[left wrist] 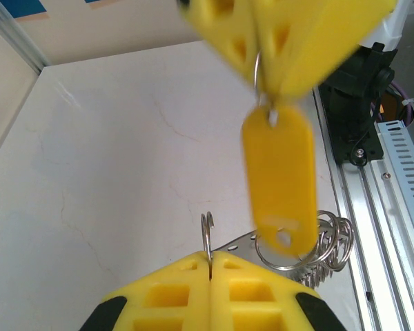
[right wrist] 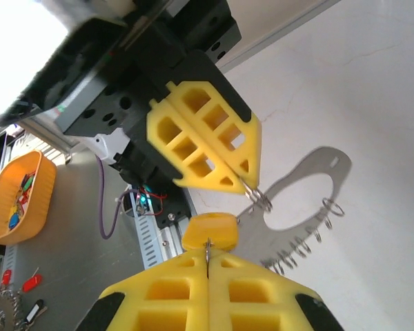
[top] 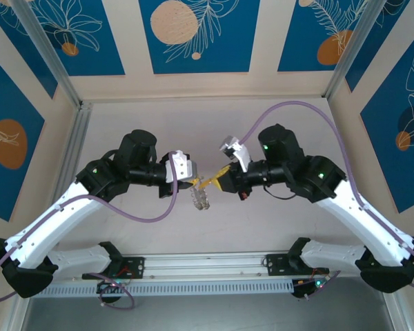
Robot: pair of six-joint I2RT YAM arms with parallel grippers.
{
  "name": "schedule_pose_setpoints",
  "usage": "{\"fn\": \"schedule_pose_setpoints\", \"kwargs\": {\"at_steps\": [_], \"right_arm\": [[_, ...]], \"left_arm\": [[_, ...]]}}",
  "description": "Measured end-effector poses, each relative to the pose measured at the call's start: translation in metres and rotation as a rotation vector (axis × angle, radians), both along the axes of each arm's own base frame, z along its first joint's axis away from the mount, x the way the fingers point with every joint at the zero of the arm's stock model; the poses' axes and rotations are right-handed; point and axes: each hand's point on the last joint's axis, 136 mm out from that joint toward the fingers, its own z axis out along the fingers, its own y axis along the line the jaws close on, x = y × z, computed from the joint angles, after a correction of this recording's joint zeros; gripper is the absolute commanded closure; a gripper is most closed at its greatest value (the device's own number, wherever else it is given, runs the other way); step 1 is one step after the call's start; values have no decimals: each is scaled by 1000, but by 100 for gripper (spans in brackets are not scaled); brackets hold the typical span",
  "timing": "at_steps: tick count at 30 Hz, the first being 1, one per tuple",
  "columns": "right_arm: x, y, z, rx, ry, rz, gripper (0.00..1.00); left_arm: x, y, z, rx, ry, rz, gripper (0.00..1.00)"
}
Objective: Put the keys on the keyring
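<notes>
Over the middle of the worktop [top: 276, 234] the two arms meet tip to tip, so the parts can be joined in the air. The left fingers [left wrist: 193, 274] are clenched on a thin wire loop [left wrist: 206, 231] at the end of the keyring [right wrist: 309, 172], letting the grey hoop and its fringe of silvery rings [left wrist: 331, 238] hang free. The right fingers [right wrist: 193, 267] are clenched on the wire ring [right wrist: 208, 248] of the yellow key [left wrist: 279, 172], which dangles just beside the hoop. Gripping each piece by its wire probably leaves the loop's opening reachable for threading. The hoop hangs clear of the worktop.
</notes>
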Motion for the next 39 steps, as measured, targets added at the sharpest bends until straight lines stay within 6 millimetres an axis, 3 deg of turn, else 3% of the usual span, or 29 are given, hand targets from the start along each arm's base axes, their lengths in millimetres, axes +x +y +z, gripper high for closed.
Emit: {"fn": "schedule_pose_setpoints", "kwargs": {"at_steps": [4,10,20,39], "right_arm": [[-4,-10,10,-1,-18,-7,100],[-2,-11,-8,-68,21,-9,100],[11,5,-30,-132,46,11,100],[18,32,-25,-65,25,74,100]], "left_arm": [[0,0,0,0,1,0,100],[0,0,0,0,0,0,100],[0,0,0,0,0,0,100],[0,0,0,0,0,0,100]]}}
